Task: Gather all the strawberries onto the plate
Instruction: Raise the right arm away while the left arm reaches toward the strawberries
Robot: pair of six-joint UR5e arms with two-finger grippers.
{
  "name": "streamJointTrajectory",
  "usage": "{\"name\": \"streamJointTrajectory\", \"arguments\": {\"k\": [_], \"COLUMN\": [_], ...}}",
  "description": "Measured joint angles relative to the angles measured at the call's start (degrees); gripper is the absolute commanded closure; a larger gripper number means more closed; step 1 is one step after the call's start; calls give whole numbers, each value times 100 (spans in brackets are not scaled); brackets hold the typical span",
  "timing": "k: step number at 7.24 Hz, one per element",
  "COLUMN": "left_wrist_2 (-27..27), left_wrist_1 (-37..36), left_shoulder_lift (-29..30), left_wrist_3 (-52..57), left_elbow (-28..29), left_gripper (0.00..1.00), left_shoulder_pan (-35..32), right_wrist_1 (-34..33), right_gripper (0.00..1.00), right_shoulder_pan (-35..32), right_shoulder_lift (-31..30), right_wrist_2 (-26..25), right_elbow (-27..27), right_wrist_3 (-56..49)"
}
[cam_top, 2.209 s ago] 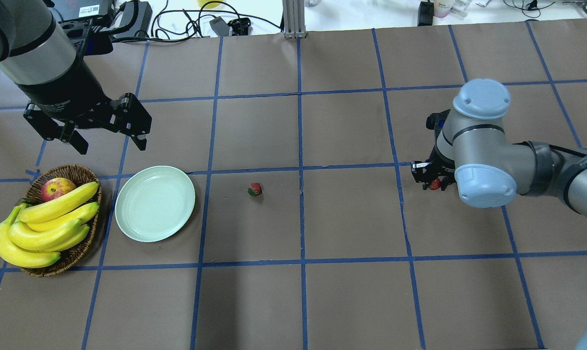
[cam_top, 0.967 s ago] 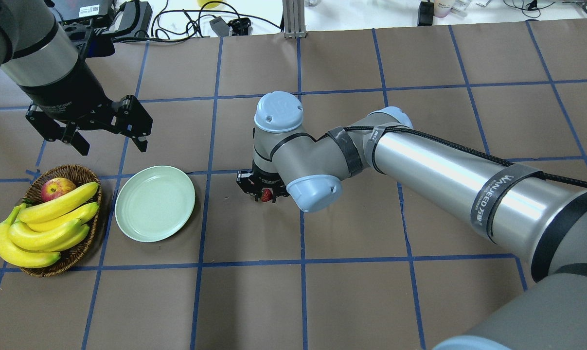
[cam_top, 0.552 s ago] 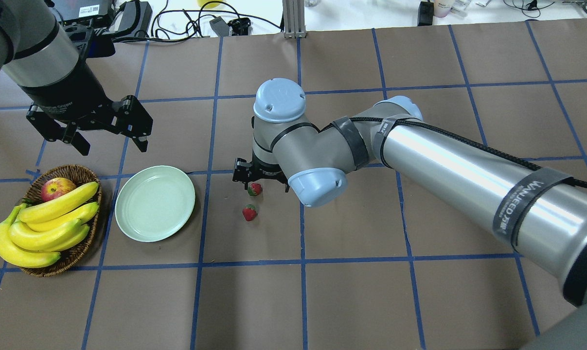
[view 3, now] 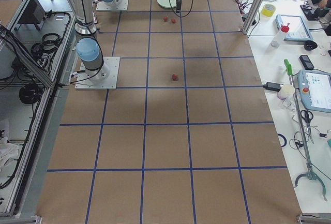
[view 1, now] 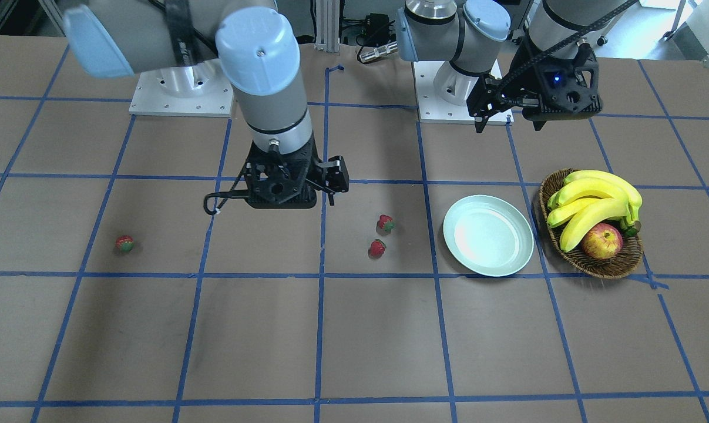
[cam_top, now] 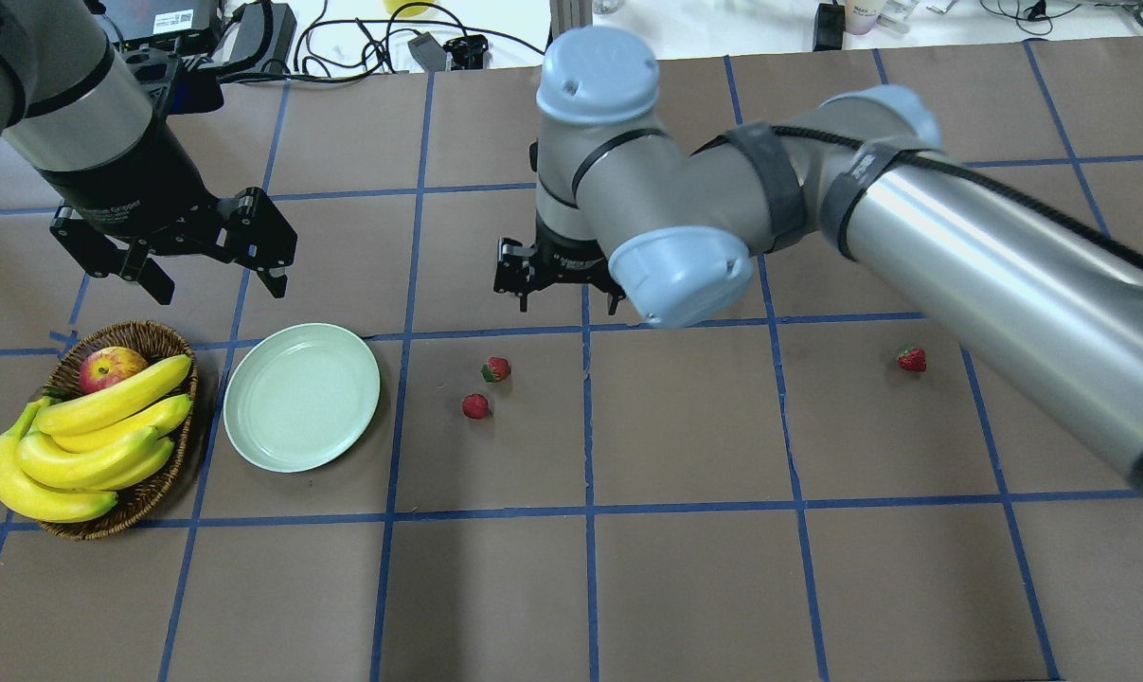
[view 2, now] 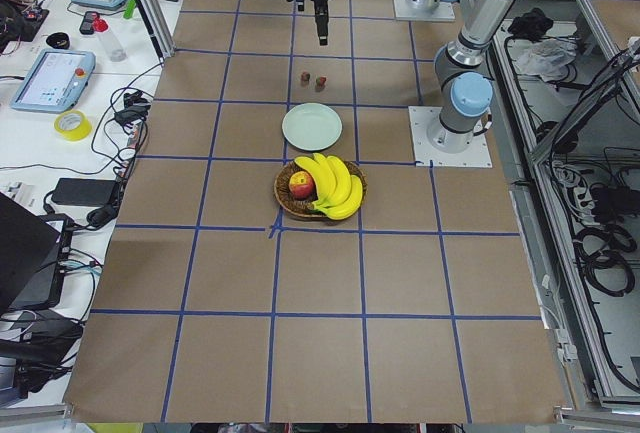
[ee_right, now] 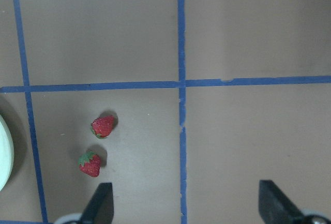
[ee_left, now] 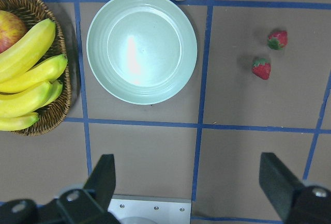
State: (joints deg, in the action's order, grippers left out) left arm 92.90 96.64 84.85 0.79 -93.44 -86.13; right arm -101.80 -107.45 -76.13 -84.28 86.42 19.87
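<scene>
Two strawberries [cam_top: 496, 368] rest near the bare plate [cam_top: 302, 396], staged, I reckon, for my left tool [ee_left: 186, 175], which hangs spread beside it. My right tool [ee_right: 184, 198] gapes empty

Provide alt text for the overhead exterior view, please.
Three strawberries lie on the table outside the empty mint-green plate: two near it, one far off at the view's right. The left gripper and right gripper hover open, holding nothing.
</scene>
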Motion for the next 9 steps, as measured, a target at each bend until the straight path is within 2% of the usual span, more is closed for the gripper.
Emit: {"name": "streamJointTrajectory", "arguments": {"k": [2,3,4,5,6,7,9], "left_wrist_2": [-2,-4,-2,-1,-5,-14,-130], "left_wrist_1": [-6,-10,-12,-15,-26,-89,-479], "left_shoulder_lift": [-3,-2,5,10,20,52,211], "left_wrist_3": [-15,-42,-54,-44,-9,30,58], "left_elbow": [-13,-14,-12,3,27,23,-195], "left_gripper": [0,0,0,0,0,0,0], "left_shoulder_pan": [-2,-5,-7,-7,10,23,0], "right_wrist_1": [1138,1607,1861,1940,1846,1545,1087], "right_gripper": [2,7,7,9,5,0,0], "right_shoulder_pan": [419,639,890,1072,1155,1183,1190], "right_shoulder_lift": [-320,-521,-713,-869,-1017,-1127,-1208], "right_wrist_2": [-438,-682,-785,-836,-857,-843,-824], "right_elbow": [-546,-652,-628,-513,-327,-137,-10], "right_wrist_3": [-416,-710,-1109,-1476,-1664,-1733,-1765]}}
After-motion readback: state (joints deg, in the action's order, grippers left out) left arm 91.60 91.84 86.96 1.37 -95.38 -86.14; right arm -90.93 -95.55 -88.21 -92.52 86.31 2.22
